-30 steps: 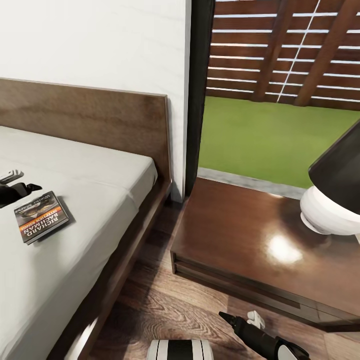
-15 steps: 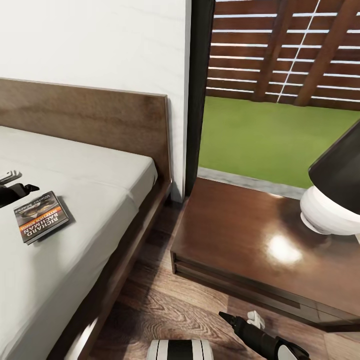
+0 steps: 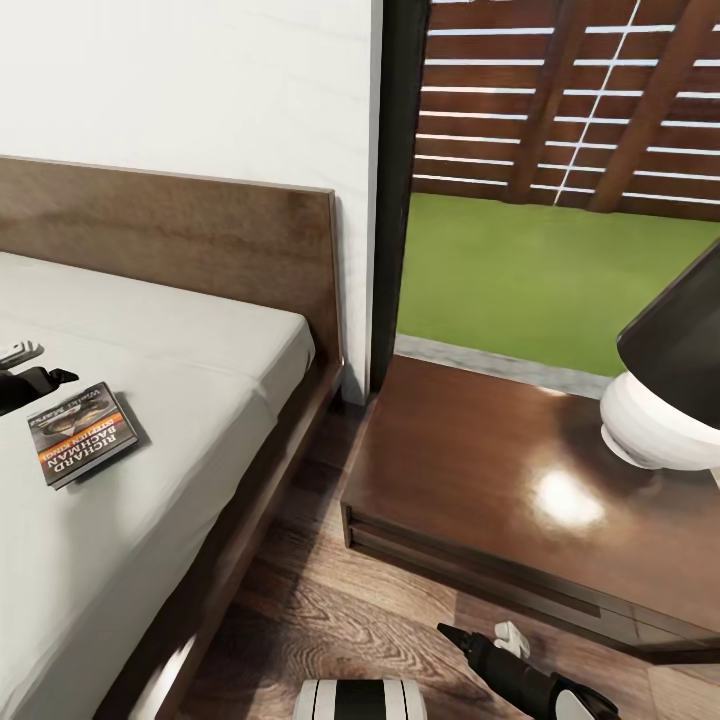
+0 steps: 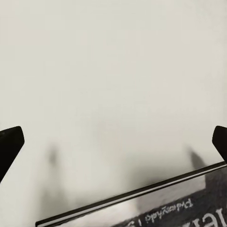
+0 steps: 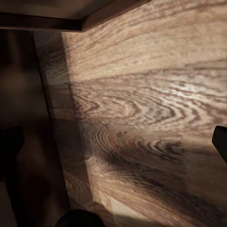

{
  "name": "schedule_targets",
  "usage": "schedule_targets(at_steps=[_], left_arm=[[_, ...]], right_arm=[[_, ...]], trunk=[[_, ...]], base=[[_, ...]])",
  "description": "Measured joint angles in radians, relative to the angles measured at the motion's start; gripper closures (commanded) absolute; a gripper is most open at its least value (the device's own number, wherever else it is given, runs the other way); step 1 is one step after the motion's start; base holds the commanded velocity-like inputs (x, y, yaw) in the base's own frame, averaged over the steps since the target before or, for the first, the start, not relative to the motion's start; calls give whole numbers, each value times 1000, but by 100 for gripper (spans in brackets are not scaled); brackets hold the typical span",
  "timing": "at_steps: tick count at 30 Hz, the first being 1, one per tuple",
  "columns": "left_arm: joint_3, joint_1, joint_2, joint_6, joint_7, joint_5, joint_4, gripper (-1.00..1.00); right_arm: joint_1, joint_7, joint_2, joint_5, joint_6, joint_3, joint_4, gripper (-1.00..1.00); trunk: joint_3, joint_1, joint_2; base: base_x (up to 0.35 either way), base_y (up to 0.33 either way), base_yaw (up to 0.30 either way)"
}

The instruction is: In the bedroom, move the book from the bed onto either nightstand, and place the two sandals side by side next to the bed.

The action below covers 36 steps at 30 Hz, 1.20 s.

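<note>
1. Book (image 3: 82,433): flat on light-grey mattress of bed (image 3: 200,400), near its right-hand side, cover up, orange band visible.
2. Left gripper (image 3: 35,365): just beside book's far edge, above mattress; fingers spread wide, nothing held. Left wrist view: book edge (image 4: 142,198) between the two dark fingertips.
3. Nightstand (image 3: 500,490): glossy dark brown, right of bed, bearing white-based lamp (image 3: 660,400).
4. Right gripper (image 3: 480,635): low over wood floor (image 3: 330,610) before nightstand; parted, empty.

Two dark fingers (image 4: 9,144) spread wide over the light-grey mattress (image 4: 113,71), the book (image 4: 156,205) edge between them.
</note>
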Motion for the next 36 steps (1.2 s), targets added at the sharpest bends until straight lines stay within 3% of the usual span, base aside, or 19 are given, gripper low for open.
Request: schedule_targets(at_steps=[36], left_arm=[[-2, 0, -2, 0, -1, 0, 0, -100]], right_arm=[[0, 0, 0, 0, 0, 1, 0, -100]], trunk=[[-17, 0, 0]], base=[[0, 0, 0]])
